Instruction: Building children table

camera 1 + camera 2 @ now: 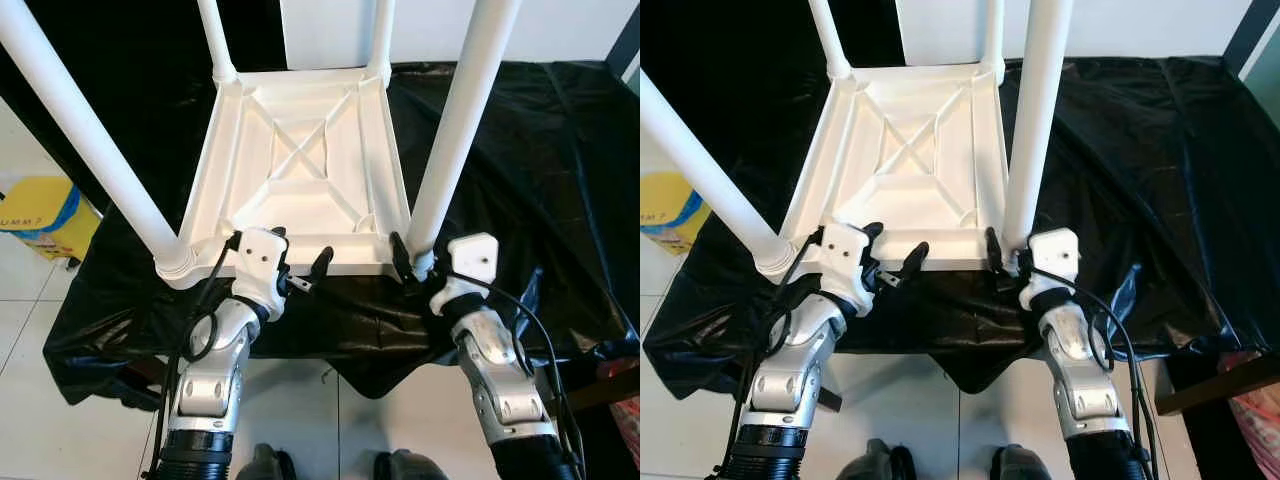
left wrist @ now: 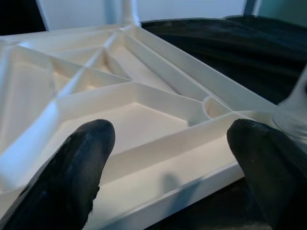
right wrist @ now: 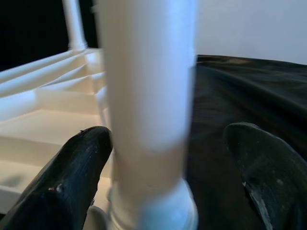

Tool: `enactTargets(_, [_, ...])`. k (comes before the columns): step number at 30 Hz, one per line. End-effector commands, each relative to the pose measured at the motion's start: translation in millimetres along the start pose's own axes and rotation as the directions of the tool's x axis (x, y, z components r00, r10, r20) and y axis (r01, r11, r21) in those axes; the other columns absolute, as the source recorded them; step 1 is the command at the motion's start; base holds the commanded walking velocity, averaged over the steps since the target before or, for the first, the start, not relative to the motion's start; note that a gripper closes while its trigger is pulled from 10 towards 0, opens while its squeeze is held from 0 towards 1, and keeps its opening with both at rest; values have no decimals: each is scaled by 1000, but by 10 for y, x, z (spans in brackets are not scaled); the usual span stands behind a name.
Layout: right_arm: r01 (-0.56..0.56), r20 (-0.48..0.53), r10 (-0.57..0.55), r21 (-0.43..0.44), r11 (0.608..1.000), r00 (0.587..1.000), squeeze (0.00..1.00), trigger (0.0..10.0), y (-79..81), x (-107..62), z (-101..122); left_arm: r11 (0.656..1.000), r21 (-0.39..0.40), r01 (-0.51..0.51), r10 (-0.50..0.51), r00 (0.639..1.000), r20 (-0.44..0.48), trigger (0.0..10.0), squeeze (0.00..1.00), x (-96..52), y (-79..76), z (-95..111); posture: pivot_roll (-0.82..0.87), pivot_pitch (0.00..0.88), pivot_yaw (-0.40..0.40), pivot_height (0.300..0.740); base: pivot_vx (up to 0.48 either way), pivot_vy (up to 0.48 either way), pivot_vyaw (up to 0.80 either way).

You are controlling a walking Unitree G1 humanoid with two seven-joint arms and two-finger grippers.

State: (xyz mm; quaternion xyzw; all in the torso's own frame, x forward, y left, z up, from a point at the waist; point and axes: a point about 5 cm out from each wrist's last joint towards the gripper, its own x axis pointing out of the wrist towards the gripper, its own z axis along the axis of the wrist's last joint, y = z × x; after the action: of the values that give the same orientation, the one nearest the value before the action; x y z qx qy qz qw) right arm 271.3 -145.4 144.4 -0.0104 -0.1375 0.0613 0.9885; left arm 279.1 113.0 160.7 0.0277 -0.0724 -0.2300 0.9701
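Fingers [image 3: 81, 172] of the right gripper [image 1: 408, 262] are spread wide open, one on each side of the bottom of the near right leg [image 1: 458, 120]. They are not squeezing it yet; the leg stands between them, closer to one finger than the other.

That leg belongs to the little white table [image 1: 300, 170], which lies upside down on a surface covered with a black plastic sheet [image 1: 540, 180]. Its ribbed underside faces up and all four legs point up toward the ceiling. The near left leg [image 1: 90, 140] leans out over the side, and the far left leg [image 1: 215, 40] and far right leg [image 1: 380, 35] stand at the back corners.

The left gripper [image 1: 295, 262] is at the near edge of the table top, between the two near legs. Its fingers [image 2: 72, 177] are open too, pointing in over the rim and holding nothing.

The right arm is much nearer to the near right leg than the left arm is. The leg's long way runs straight up, just ahead of the right fingers, so I think they only need to close to hold it, maybe to push or twist it tight in its socket.

Off to the left on the tiled floor [image 1: 30, 290] sits a yellow and blue bag [image 1: 45, 215].
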Motion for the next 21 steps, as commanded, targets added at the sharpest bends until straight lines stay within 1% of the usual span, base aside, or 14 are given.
enactTargets(1, [26, -3, -26, 8, 1000, 1000, 0, 10000, -6, -45, 4, 997, -22, -79, 80, 997, 15, 10000, 0, -60, 35, -6, -113, 56, 16, 740, 0, 0, 0])
enactTargets(5, [49, -16, -48, 23, 999, 999, 0, 10000, 35, -105, -25, 991, -52, -126, 128, 991, 30, 10000, 0, -111, -30, -15, -97, 46, 10, 740, 0, 0, 0])
enactTargets(10, [62, -21, -61, 29, 998, 998, 0, 10000, 63, -124, -41, 987, -68, -143, 145, 989, 33, 10000, 0, -140, -74, -31, -92, 31, 5, 740, 0, 0, 0])
enactTargets(12, [67, -21, -66, 30, 997, 998, 0, 10000, 79, -118, -43, 985, -75, -155, 158, 987, 34, 10000, 0, -147, -76, -39, -90, 26, 3, 740, 0, 0, 0])
enactTargets(14, [73, -20, -72, 27, 997, 997, 0, 10000, 101, -108, -43, 982, -61, -179, 181, 983, 34, 10000, 0, -157, -58, -44, -90, 24, 4, 740, 0, 0, 0])
enactTargets(21, [84, -25, -84, 20, 996, 996, 0, 10000, 101, -143, -45, 980, -67, -187, 190, 981, 35, 10000, 0, -183, -64, -59, -94, 20, 6, 740, 0, 0, 0])
